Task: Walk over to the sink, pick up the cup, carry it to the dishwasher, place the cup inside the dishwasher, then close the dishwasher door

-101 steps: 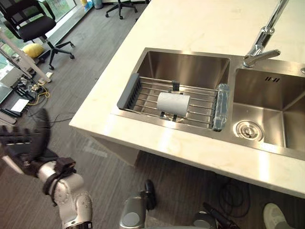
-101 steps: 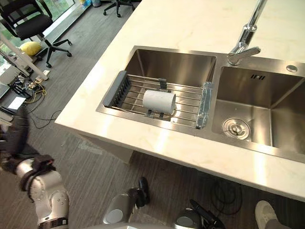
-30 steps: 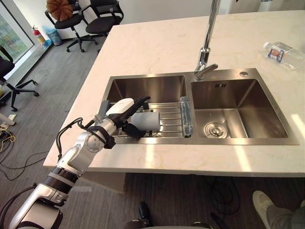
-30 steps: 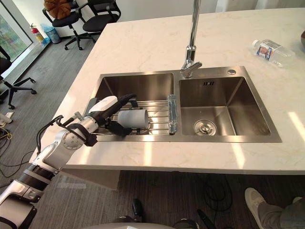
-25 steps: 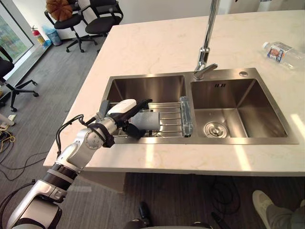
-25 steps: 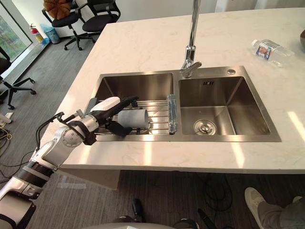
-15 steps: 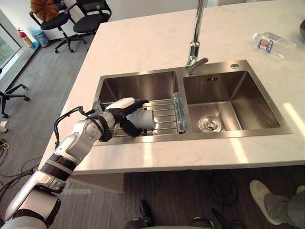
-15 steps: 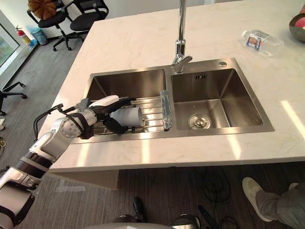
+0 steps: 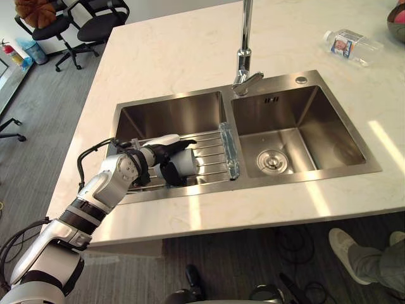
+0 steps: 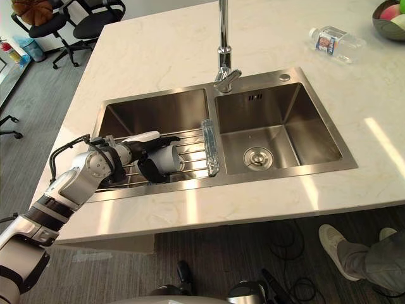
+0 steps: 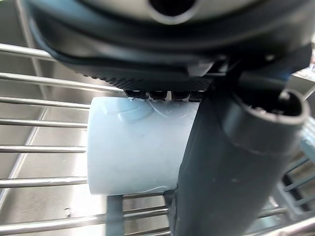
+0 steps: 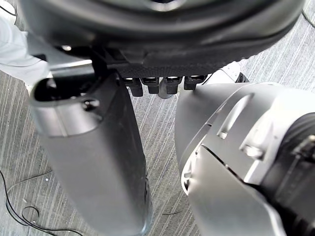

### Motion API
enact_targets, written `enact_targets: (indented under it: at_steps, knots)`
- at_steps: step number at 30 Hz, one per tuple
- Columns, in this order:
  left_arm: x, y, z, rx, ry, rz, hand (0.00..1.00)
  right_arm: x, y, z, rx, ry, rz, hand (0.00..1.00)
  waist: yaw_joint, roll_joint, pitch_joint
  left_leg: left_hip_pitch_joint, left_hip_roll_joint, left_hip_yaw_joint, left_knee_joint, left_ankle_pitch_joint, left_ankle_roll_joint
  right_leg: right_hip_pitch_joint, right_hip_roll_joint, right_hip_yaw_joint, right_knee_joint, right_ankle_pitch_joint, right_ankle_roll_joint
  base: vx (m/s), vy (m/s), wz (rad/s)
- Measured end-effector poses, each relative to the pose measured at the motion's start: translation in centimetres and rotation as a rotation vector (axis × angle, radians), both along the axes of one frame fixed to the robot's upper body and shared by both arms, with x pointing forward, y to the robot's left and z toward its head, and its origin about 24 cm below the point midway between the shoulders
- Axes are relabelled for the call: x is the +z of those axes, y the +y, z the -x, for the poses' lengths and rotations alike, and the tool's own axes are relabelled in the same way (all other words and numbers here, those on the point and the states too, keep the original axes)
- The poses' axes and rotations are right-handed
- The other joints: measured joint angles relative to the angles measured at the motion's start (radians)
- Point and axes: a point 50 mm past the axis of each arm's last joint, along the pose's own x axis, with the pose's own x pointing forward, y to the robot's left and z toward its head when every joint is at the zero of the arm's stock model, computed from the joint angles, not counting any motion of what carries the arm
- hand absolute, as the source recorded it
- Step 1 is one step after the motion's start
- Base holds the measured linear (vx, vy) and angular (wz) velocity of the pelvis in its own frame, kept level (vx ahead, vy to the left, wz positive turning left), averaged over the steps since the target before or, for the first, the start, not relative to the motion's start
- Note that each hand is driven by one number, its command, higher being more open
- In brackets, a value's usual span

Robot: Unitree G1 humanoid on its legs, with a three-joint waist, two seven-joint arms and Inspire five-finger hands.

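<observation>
Sideways, pale plain cup [image 9: 185, 162] on rack [image 9: 209, 154]

Showing as a pale cup [image 11: 138, 147], lying sideways on the wire rack [image 9: 209, 152] inside the sink [image 9: 168, 117], nine o'clock from the drain [image 9: 273, 160], with the left hand [image 9: 155, 156] open around it.

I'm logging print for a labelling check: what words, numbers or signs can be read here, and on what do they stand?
On the water bottle: the label carries print, too small to read.
On the cup: a faint curved mark on its side, no readable letters.
Nothing else bears readable text.
</observation>
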Motion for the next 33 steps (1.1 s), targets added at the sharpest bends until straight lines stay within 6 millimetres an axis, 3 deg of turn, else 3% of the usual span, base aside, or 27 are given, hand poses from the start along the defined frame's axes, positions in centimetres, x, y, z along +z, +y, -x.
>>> enact_targets:
  at_steps: [11,19,21,24,26,28,31,33]
  knots:
    - [0.1,-0.1,-0.8,0.021,-0.062,-0.098,0.0,0.1,0.1,-0.6,0.038,-0.016,0.013,1.0,-0.013,-0.002,0.011,0.0,0.001,0.001,-0.001,-0.003,0.0,0.003,0.002,-0.002,-0.023,0.016,-0.003,-0.02,0.006,-0.02]
    - [-0.3,-0.4,-0.3,-0.001,-0.314,0.081,0.0,0.1,0.2,-0.5,0.058,-0.015,0.017,1.0,0.006,-0.005,0.033,-0.002,-0.002,-0.017,-0.001,-0.004,0.0,0.028,0.007,-0.03,-0.044,0.022,-0.001,0.02,-0.017,0.08]
    - [-0.2,-0.5,0.4,0.035,-0.416,0.21,0.0,0.1,0.2,-0.5,0.059,-0.02,0.018,1.0,0.01,-0.007,0.033,-0.009,-0.004,-0.028,-0.001,-0.004,0.0,0.029,0.007,-0.043,-0.043,0.022,-0.001,0.01,-0.015,0.14]
    - [1.9,0.0,2.0,0.192,-0.644,0.631,0.0,0.0,0.2,0.0,0.056,-0.014,0.017,1.0,0.028,-0.007,0.034,-0.012,-0.008,-0.052,0.0,-0.003,0.001,0.041,0.007,-0.071,-0.042,0.021,-0.001,0.01,-0.017,0.19]
    - [4.9,2.4,3.8,0.358,-0.891,0.955,0.0,0.0,0.2,0.7,0.051,0.004,0.011,1.0,0.07,-0.007,0.033,-0.01,-0.007,-0.069,0.002,-0.002,0.0,0.051,0.01,-0.094,-0.031,0.009,0.0,0.0,-0.033,0.22]
    - [6.1,5.7,5.8,0.479,-1.079,1.133,0.0,-0.1,0.3,1.3,0.05,0.018,0.01,1.0,0.09,-0.007,0.033,-0.008,-0.01,-0.093,0.006,-0.001,-0.002,0.063,0.008,-0.117,-0.011,-0.013,-0.001,-0.01,-0.049,0.32]
    - [5.7,8.9,9.1,0.577,-1.232,1.309,0.0,-0.3,0.5,2.2,0.053,0.05,0.001,1.0,0.146,-0.008,0.033,-0.005,-0.013,-0.138,0.009,0.006,-0.011,0.079,0.006,-0.158,0.036,-0.055,-0.005,-0.03,-0.079,0.45]
    - [4.8,9.2,10.4,0.583,-1.217,1.379,0.0,-0.3,0.5,2.6,0.06,0.068,-0.001,1.0,0.18,-0.009,0.033,-0.005,-0.018,-0.176,0.009,0.015,-0.013,0.096,0.007,-0.193,0.058,-0.075,-0.007,-0.04,-0.064,0.63]
